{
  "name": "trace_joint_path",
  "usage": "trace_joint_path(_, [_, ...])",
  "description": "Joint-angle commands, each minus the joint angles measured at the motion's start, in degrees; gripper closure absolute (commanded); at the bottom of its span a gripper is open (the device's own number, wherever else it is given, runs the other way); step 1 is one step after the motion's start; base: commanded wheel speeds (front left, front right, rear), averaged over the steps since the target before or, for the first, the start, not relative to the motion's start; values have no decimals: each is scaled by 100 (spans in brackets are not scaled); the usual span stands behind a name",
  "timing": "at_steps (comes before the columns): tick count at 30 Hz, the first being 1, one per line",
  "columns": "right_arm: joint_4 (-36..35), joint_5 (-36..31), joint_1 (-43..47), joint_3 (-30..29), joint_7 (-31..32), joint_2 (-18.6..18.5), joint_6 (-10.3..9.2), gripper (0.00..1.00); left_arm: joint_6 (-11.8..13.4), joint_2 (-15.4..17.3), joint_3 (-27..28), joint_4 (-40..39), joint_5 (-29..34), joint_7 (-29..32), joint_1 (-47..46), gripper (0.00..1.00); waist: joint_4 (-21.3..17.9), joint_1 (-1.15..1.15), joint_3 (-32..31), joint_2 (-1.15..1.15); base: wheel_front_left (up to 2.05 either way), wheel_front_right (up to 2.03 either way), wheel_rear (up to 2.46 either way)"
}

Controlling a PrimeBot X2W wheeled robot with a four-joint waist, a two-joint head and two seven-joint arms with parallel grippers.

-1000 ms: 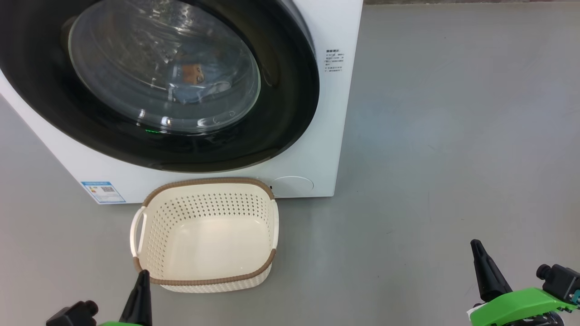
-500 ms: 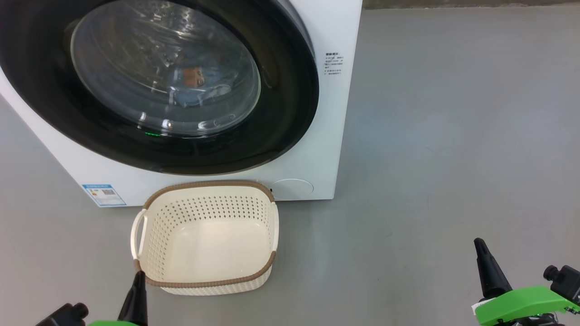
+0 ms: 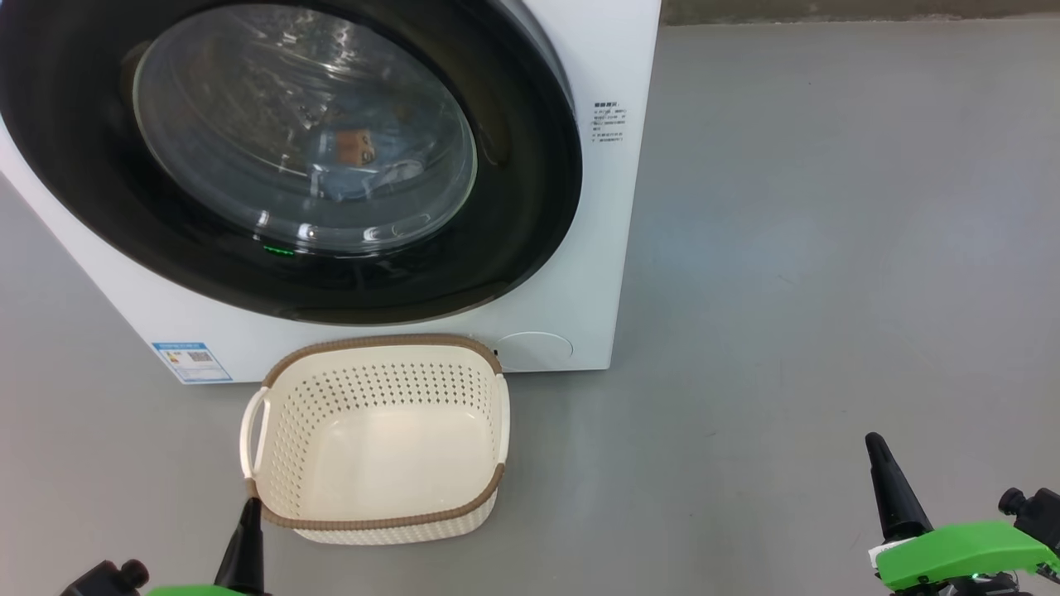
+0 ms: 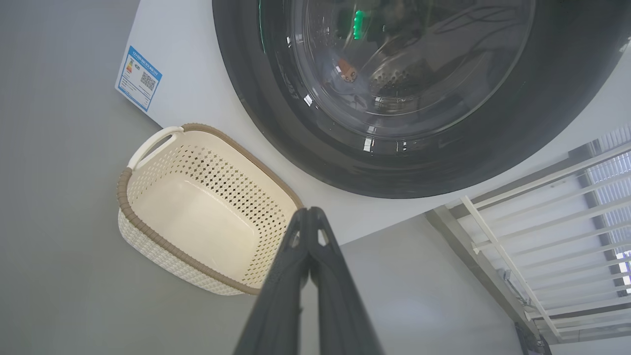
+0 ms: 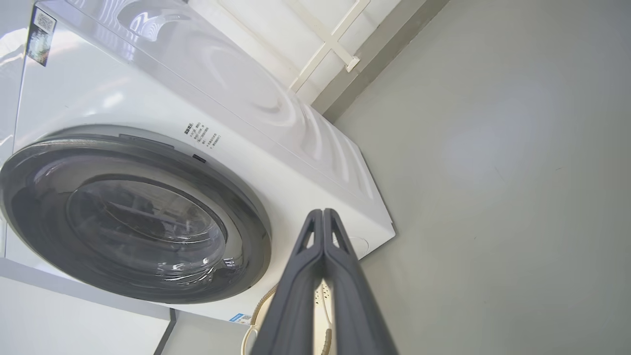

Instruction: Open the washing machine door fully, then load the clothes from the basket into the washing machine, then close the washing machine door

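Head view: the washing machine (image 3: 580, 248) stands on the grey floor (image 3: 828, 248) with the washing machine door (image 3: 513, 207) lying flat against its front. The blue bear-print clothes (image 3: 356, 153) show through the glass, inside the drum. The basket (image 3: 373, 341) sits just before the machine, nothing in it. The left gripper (image 3: 247, 538) is low at the left, its tip just beside the basket's near-left corner. The right gripper (image 3: 890, 488) is well apart at the right.

Left wrist view: the left fingers (image 4: 296, 256) are pressed together on nothing. An orange patch of the garments shows behind the glass.

Right wrist view: the right fingers (image 5: 345, 266) are likewise together and hold nothing. The black door ring seems seated evenly all round.

The task looks finished, so only a check of the latch and a clean withdrawal are left. The left arm should draw straight back rather than sideways so it does not nudge the light basket. The door should be left alone unless a gap shows.
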Motion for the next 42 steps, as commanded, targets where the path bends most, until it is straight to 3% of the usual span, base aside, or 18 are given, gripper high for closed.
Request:
trace_joint_path(1, [-173,161,-90,-7,48,-23,-16,100,-10,96,140,-161,-175,36,-248,100,0,0,-6,0,0,0,0])
trace_joint_path(42, [-408,2246,-145,-221,726,250,-27,100,-13,92,449,-209,-2489,708,-396,100,-9,0,-175,0,0,0,0])
